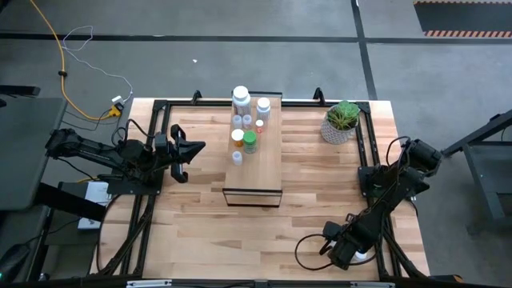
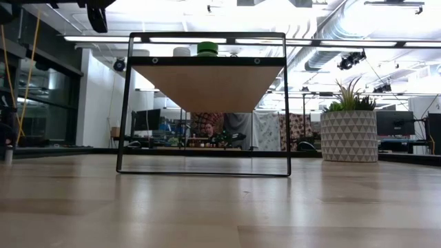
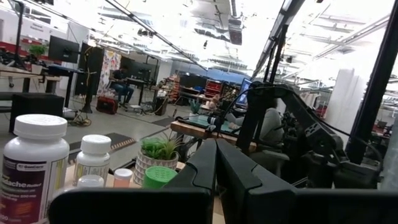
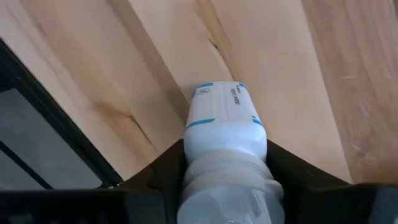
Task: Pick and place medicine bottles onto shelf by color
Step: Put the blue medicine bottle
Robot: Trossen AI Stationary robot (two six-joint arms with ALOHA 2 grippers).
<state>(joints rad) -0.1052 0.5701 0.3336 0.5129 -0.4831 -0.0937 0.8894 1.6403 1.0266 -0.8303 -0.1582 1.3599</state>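
Pick step: the right gripper (image 1: 346, 254), at the table's near right edge, has its jaws part-closed around a standing white bottle (image 4: 225, 134), apparently next to be lifted to the shelf (image 1: 254, 172), where about seven bottles (image 1: 248, 120) stand at its far end; the left gripper (image 1: 194, 149) waits shut, left of the shelf.

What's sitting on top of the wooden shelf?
A bunch of medicine bottles stand at the far end of the shelf: white-capped ones, some of them orange, and one green-capped bottle. The near end is bare wood. From above, what's under the shelf is covered.
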